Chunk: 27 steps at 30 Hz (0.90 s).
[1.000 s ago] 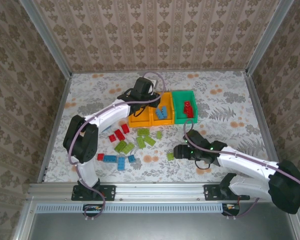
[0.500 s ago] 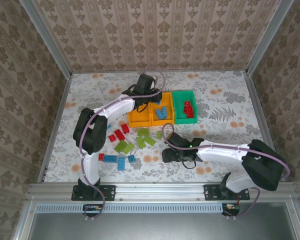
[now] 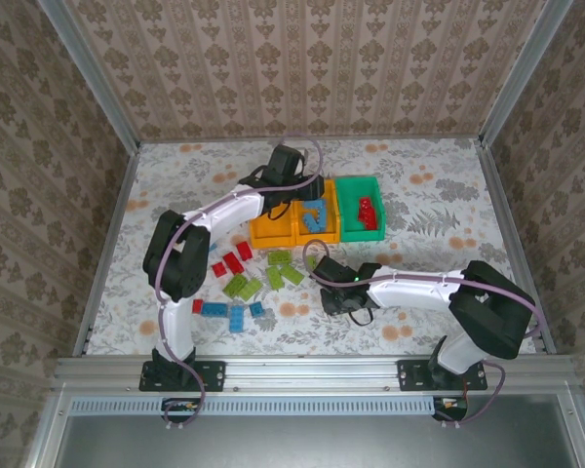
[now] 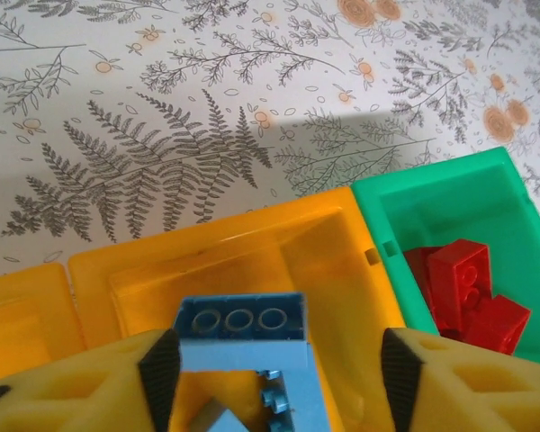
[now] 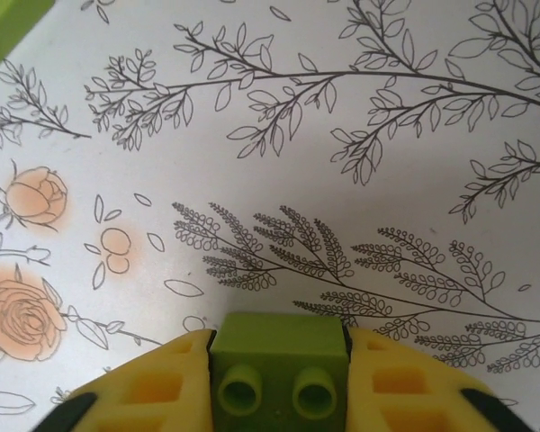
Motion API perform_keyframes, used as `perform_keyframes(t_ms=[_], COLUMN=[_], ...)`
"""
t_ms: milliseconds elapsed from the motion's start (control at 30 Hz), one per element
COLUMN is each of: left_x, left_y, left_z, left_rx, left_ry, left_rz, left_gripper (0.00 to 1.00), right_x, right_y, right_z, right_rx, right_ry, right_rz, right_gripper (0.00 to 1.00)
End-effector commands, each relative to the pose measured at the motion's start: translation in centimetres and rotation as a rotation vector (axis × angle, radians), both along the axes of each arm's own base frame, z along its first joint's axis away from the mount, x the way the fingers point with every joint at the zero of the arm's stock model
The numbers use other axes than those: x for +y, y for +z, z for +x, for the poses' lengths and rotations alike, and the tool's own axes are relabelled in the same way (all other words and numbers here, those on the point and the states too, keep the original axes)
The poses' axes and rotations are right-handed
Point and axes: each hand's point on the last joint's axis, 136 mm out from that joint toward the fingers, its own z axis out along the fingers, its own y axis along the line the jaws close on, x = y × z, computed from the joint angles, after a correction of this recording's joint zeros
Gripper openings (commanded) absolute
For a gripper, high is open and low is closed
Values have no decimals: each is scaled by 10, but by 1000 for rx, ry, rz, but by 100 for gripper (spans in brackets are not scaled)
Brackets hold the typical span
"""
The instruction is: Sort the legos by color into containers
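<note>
- legos (image 3: 236,287): light, rigid, slick; pinch the flat sides.
- your right fingers (image 5: 184,360) clamp a green lego (image 5: 279,355).
- your left fingers (image 4: 99,382) gape above the orange bin (image 4: 225,236).

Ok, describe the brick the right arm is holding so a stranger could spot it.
Find the row of three bins, then look nearer, to the right end effector. The lime green brick pinched between its yellow fingers is it; other green bricks lie loose.
</note>
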Motion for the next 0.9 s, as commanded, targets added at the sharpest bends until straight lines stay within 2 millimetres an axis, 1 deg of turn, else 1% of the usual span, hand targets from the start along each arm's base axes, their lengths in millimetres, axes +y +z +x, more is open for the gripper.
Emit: perform_keyframes(t_ms=[0, 100, 167, 233, 300, 367, 400, 433, 500, 600, 633, 667, 767, 867], left_x=[0, 13, 28, 46, 68, 94, 107, 119, 143, 169, 174, 179, 182, 181], left_y=[37, 54, 58, 57, 52, 45, 38, 32, 27, 15, 12, 5, -9, -18], left_z=[-9, -17, -25, -34, -43, -56, -62, -69, -85, -107, -113, -120, -137, -150], left_rx=[-46, -79, -87, -86, -82, -76, -65, -59, -56, -42, -36, -20, 23, 40], left_ry=[2, 24, 48, 76, 116, 170, 195, 220, 265, 305, 309, 308, 285, 269], left_rz=[-57, -59, -36, -11, 24, 67, 86, 102, 123, 173, 183, 196, 221, 252], left_gripper=[71, 83, 87, 89, 92, 95, 97, 98, 100, 100, 100, 100, 100, 100], right_x=[9, 24, 36, 48, 57, 68, 73, 79, 92, 108, 112, 117, 127, 132], right_y=[10, 32, 48, 66, 81, 95, 103, 109, 121, 127, 125, 124, 119, 113], right_z=[0, 8, 17, 31, 48, 68, 78, 89, 113, 146, 155, 166, 191, 207], right_rx=[-1, -40, -67, -89, -109, -119, -125, -126, -129, -116, -108, -103, -86, -81], right_ry=[19, 41, 55, 65, 67, 66, 65, 61, 53, 44, 37, 30, 6, -9], right_rz=[27, 109, 177, 248, 304, 370, 400, 429, 468, 499, 505, 521, 541, 522], right_gripper=[21, 20, 20, 20, 20, 20, 20, 20, 20, 20, 20, 20, 20, 23])
